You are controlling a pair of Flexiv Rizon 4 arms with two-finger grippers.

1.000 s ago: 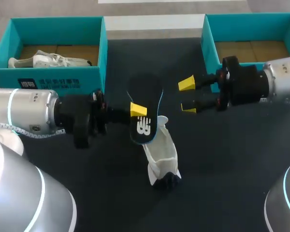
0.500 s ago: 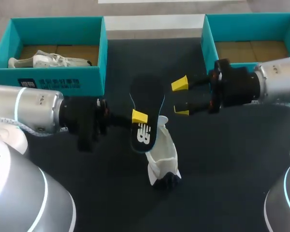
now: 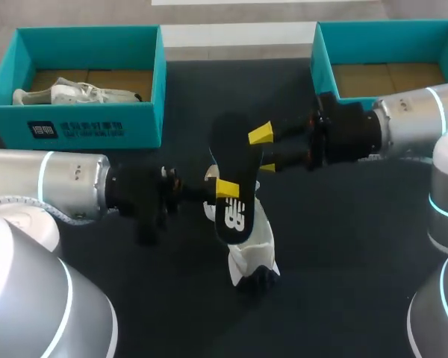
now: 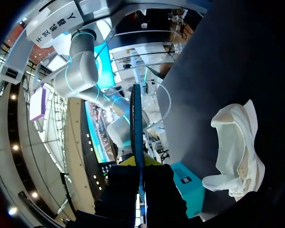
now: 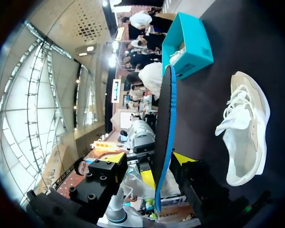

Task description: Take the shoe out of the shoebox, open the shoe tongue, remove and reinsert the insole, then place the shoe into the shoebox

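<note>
A black insole [image 3: 234, 149] with a blue rim is held roughly flat above the table's middle. My left gripper [image 3: 222, 186] is shut on its lower half. In the left wrist view the insole [image 4: 136, 123] rises edge-on from between the left gripper's [image 4: 138, 164] fingers. My right gripper [image 3: 261, 149] is open, one finger on each side of the insole's upper part. In the right wrist view the insole [image 5: 165, 118] sits between the right gripper's [image 5: 149, 161] fingers, with a gap on one side. The white shoe [image 3: 252, 242] [image 4: 235, 152] lies on the dark table under the insole, opening up [image 5: 244, 128], beside the left gripper.
A teal shoebox [image 3: 89, 123] at the back left holds another white shoe [image 3: 75, 93]. A second teal shoebox [image 3: 322, 67] at the back right shows only its cardboard floor. Both arms cross the middle of the table.
My left gripper has carried the insole to the right and nearer the shoe. My right gripper has moved left onto the insole's upper end and its fingers have narrowed.
</note>
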